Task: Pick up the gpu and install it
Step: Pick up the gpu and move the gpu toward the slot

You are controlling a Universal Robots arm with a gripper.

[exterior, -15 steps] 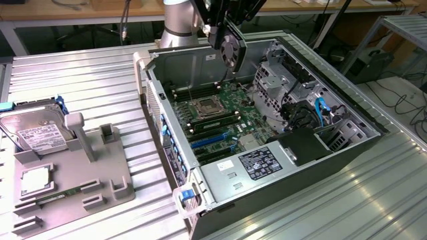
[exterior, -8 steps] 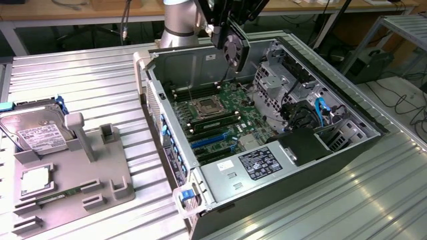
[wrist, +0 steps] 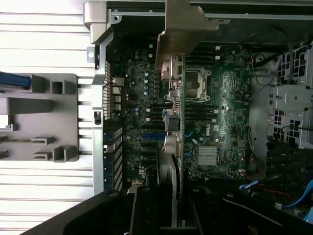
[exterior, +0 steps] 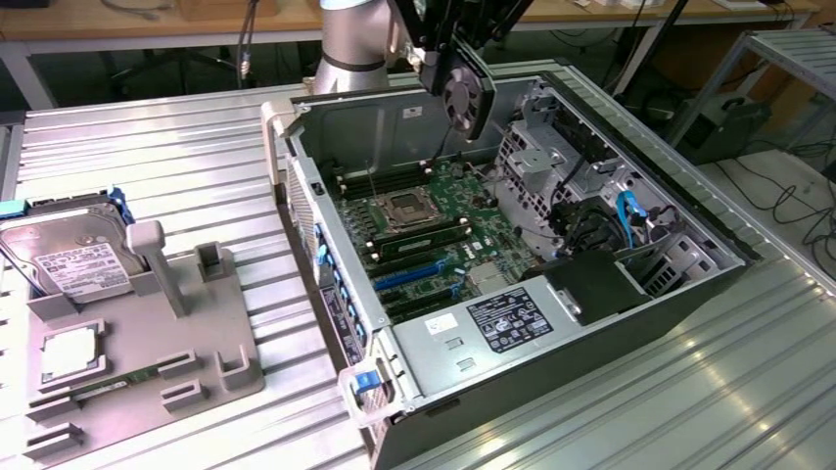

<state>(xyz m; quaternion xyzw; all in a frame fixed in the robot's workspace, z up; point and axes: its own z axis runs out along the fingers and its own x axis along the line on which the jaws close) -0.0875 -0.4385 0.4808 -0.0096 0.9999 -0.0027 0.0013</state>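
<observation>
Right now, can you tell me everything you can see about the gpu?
The gpu is a thin flat card, black, with a round fan on its face. It hangs on edge in the air over the open case and looks clear of it. The gripper holds it by its top end. In the wrist view it is seen edge-on, its silver metal bracket at the far end, over the green board.

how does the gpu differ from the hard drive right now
The gpu is black with a round fan; the hard drive is silver with a white label. The gpu hangs on edge above the open case; the hard drive rests on the grey holder. Neither is installed.
</observation>
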